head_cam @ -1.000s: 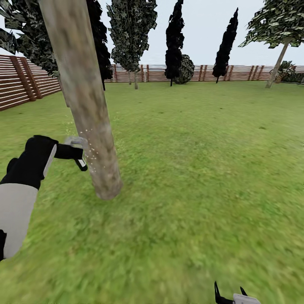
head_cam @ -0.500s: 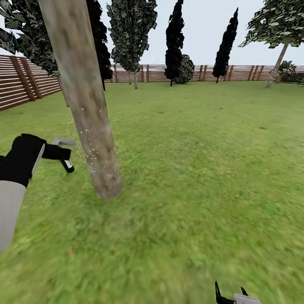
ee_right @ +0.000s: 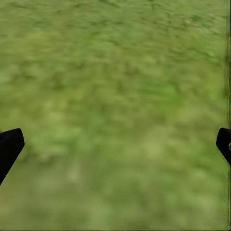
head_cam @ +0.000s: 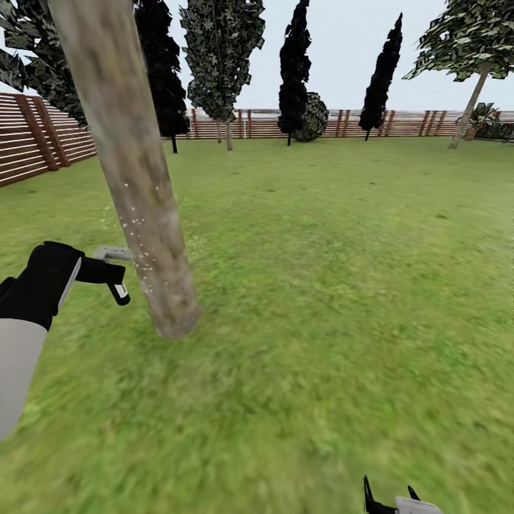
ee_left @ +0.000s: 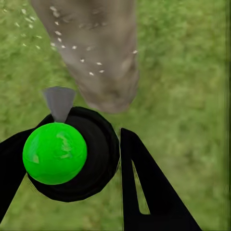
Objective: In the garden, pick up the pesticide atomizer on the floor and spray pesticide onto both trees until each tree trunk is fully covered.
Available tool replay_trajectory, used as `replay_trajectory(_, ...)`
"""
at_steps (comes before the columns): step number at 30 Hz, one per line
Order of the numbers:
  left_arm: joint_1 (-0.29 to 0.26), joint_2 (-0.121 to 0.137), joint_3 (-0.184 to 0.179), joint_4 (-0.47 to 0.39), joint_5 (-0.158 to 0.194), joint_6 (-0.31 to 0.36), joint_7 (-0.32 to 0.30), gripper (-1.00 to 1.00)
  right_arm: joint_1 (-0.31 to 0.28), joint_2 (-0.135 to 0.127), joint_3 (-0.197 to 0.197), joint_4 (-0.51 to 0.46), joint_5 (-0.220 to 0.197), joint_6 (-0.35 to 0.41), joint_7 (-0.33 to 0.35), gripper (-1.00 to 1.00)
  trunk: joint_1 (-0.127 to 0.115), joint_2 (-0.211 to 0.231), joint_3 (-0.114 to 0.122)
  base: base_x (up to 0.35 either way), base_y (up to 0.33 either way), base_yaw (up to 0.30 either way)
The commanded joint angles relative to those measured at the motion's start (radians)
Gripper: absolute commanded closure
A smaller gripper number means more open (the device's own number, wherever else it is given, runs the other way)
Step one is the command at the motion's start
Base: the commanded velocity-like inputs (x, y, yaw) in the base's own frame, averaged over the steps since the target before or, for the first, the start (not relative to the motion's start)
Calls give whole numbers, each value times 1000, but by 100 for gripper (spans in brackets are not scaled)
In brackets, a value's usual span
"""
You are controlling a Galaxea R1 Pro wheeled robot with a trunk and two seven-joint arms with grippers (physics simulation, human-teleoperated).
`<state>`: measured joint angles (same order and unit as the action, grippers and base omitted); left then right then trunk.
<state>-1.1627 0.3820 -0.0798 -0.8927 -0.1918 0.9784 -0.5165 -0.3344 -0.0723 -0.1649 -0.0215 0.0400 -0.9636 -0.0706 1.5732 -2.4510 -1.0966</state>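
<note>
Atomizer [ee_left: 55,153] pinched in left jaws beside speckled trunk [head_cam: 135,193]; right jaws spread, fingertips cropped.

Left hand [head_cam: 114,275] clamped shut, right hand [ee_right: 115,144] spread wide

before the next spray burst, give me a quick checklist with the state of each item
1. Left hand shut on the black atomizer with the green ball top: ok.
2. Grey nozzle aimed at the thick grey-beige tree trunk: ok.
3. Whitish pesticide specks reaching the bark: ok.
4. Trunk fully covered: not ok, specks are sparse.
5. Right hand open over the green grass lawn: ok.
6. Pesticide left in the atomizer: cannot tell.
</note>
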Motion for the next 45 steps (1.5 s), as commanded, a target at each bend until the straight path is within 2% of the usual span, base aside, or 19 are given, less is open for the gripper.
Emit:
replay_trajectory(1, 0, 0, 0, 0, 0, 0, 0, 100, 0, 0, 0, 0, 0, 0, 0, -100, 0, 0, 0, 6, -274, 0)
replay_trajectory(18, 0, 0, 1, 1, -3, -1, 4, 100, 0, 3, 1, 0, 0, -1, 0, -100, 0, 0, 0, 0, -276, 0)
replay_trajectory(27, 0, 0, 2, 3, -7, -1, 9, 100, 0, 2, -1, 0, 0, -1, 0, -100, 0, 0, 0, 0, -276, 238)
replay_trajectory(28, 0, 0, 1, 8, -10, -1, 16, 100, 0, 2, -1, 0, 0, -1, 0, -100, 0, 0, 0, 43, -276, 276)
replay_trajectory(30, 1, -1, 2, 17, -9, 0, 75, 100, 0, 3, 0, 0, 0, -1, 0, -100, 0, 0, 0, 82, -276, 276)
replay_trajectory(31, 5, -4, 1, 19, -4, 1, 106, 100, 0, 3, 1, 0, 0, -1, 0, -100, 0, 0, 0, 91, -276, 276)
replay_trajectory(32, 26, -35, 2, 19, -7, 1, 147, 100, 0, 3, 0, 0, 0, -1, 0, -100, 0, 0, 0, 114, -275, 276)
replay_trajectory(33, 48, -86, 4, 20, -8, 2, 228, 100, 0, 4, 1, 0, 0, -1, 0, -100, 0, 0, 0, 131, -273, 276)
replay_trajectory(34, 65, -125, 9, 20, -2, 2, 325, 100, 0, 4, 1, 0, 0, -1, 0, -100, 0, 0, 0, 141, -271, 274)
replay_trajectory(35, 72, -140, 23, 19, 2, 3, 364, 100, 0, 4, 1, 0, 0, -1, 0, -100, 0, 0, 0, 147, -269, 268)
replay_trajectory(37, 80, -144, 129, 19, 1, 0, 390, 100, 0, 4, 1, 0, 0, -1, 0, -100, 0, 0, 0, 149, -268, 98)
replay_trajectory(38, 81, -142, 152, 20, 1, -2, 394, 100, 0, 4, 1, 0, 0, -1, 0, -100, 0, 0, 0, 150, -268, 11)
replay_trajectory(42, 102, -138, 191, 18, 0, -5, 395, 100, 0, 4, 1, 0, 0, -1, 0, -100, 0, 0, 0, 94, -269, 15)
replay_trajectory(45, 107, -138, 199, 17, 1, -6, 395, 100, 0, 4, 1, 0, 0, -1, 0, -100, 0, 0, 0, 4, -270, 220)
